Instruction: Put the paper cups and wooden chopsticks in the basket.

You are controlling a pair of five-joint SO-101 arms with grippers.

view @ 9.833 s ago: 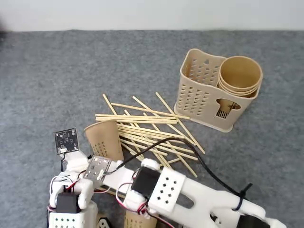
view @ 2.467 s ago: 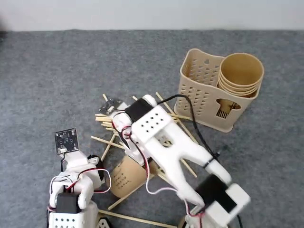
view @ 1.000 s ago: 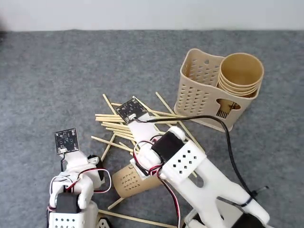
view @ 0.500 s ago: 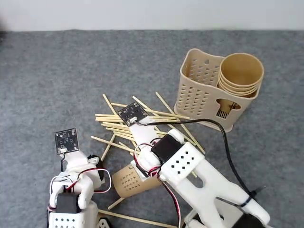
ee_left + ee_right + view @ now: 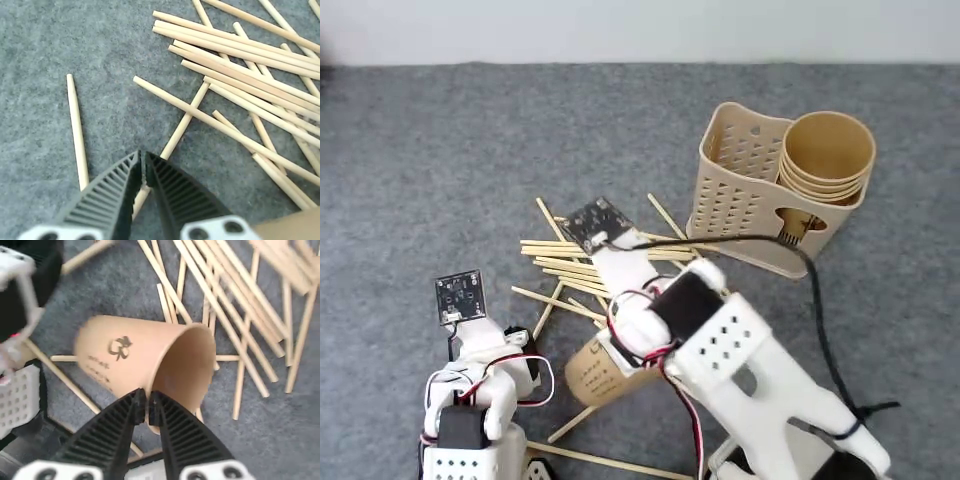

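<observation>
Right gripper (image 5: 147, 395) has shifted, pinching the paper cup (image 5: 135, 360) by its rim; left gripper (image 5: 143, 157) closed, empty.

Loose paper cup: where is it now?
High view, near edge, left of centre: the paper cup is tipped sideways among chopsticks, rim in the right gripper.

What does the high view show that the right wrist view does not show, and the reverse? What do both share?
High view, not the wrist view: the basket with stacked cups inside. Right wrist view, not the high view: the right pincer shut on the rim of the lying paper cup. Both: that cup and the scattered chopsticks.
</observation>
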